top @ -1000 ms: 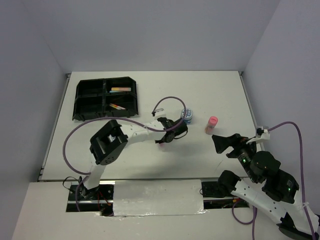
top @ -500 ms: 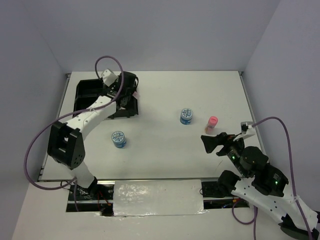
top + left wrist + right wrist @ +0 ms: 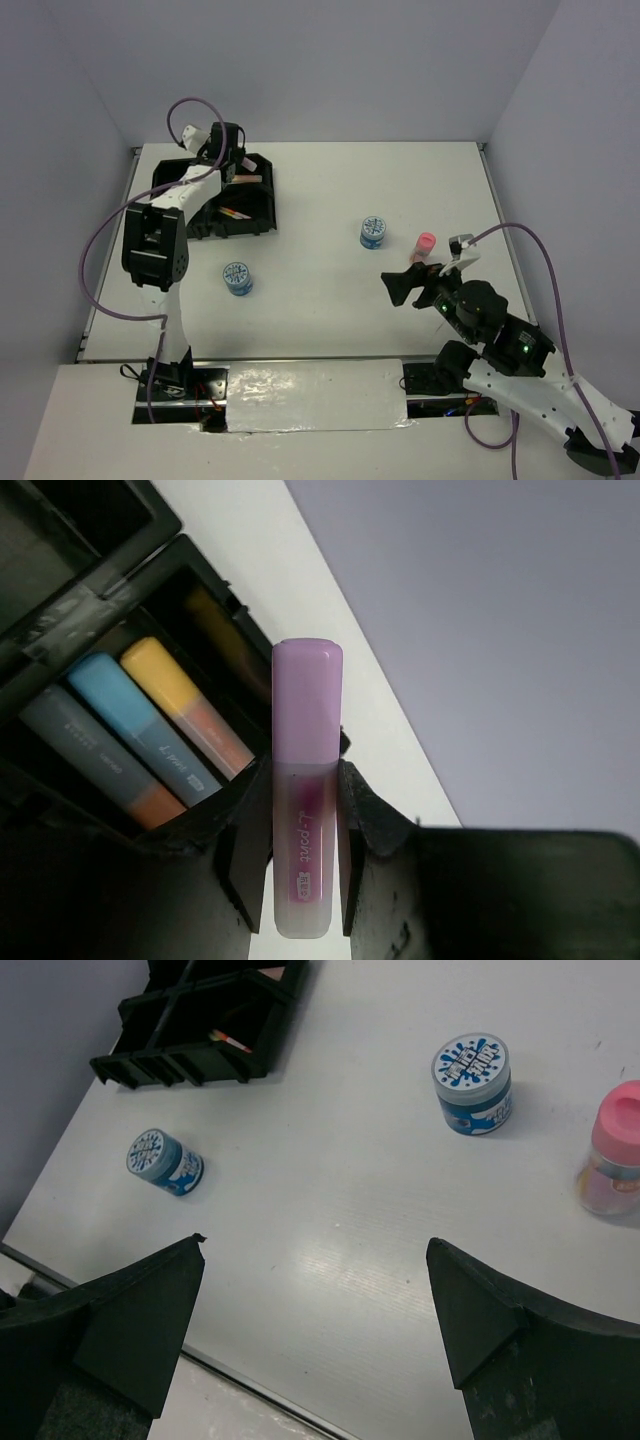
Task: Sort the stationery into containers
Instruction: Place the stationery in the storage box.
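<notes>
My left gripper (image 3: 303, 825) is shut on a purple marker (image 3: 306, 720), held lengthwise between the fingers above the back right compartment of the black tray (image 3: 250, 224). In the left wrist view that compartment holds a grey-and-orange marker (image 3: 95, 755), a blue marker (image 3: 135, 715) and a yellow marker (image 3: 180, 695). Two blue tubs stand on the table, one (image 3: 237, 278) in front of the tray and one (image 3: 373, 231) near the middle. A pink-capped bottle (image 3: 424, 247) stands right of it. My right gripper (image 3: 400, 290) hovers open and empty below the bottle.
White walls close in the table on the left, back and right. In the right wrist view the near tub (image 3: 165, 1160), the far tub (image 3: 472, 1083), the bottle (image 3: 615, 1150) and the tray (image 3: 190, 1060) all lie ahead of the open fingers. The table's front edge runs close below.
My left arm has swung from the table's middle to the tray's back, carrying the purple marker. The right gripper has moved left, still open.
</notes>
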Robot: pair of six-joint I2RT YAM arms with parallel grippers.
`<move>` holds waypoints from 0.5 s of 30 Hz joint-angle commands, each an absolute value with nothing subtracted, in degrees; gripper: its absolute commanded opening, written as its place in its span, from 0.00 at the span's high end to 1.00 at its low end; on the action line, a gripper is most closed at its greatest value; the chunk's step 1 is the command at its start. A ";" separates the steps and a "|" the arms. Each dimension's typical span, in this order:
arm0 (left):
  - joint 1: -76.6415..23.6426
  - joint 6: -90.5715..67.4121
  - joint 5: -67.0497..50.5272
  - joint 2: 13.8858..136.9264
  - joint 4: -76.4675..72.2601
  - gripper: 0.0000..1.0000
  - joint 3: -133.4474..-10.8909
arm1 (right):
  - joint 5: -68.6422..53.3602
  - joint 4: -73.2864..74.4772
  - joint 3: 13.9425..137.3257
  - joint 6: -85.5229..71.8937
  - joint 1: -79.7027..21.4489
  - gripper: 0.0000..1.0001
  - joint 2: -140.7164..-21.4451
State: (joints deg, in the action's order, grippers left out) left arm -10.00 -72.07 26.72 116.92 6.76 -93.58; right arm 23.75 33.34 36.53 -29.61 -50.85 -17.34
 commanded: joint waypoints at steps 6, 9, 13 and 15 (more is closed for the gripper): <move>-9.93 -70.31 26.89 116.72 1.66 0.49 -93.07 | 21.54 26.54 36.12 -26.19 -50.63 0.00 -21.79; -9.58 -71.27 27.07 116.63 2.46 0.40 -91.59 | 21.01 25.84 35.77 -25.84 -50.63 0.00 -22.41; -8.79 -72.86 26.11 115.75 0.88 0.36 -88.69 | 20.74 25.58 35.77 -25.58 -50.63 0.00 -22.50; -8.53 -73.12 25.49 114.79 1.23 0.31 -88.16 | 20.74 25.58 35.86 -25.49 -50.63 0.00 -22.59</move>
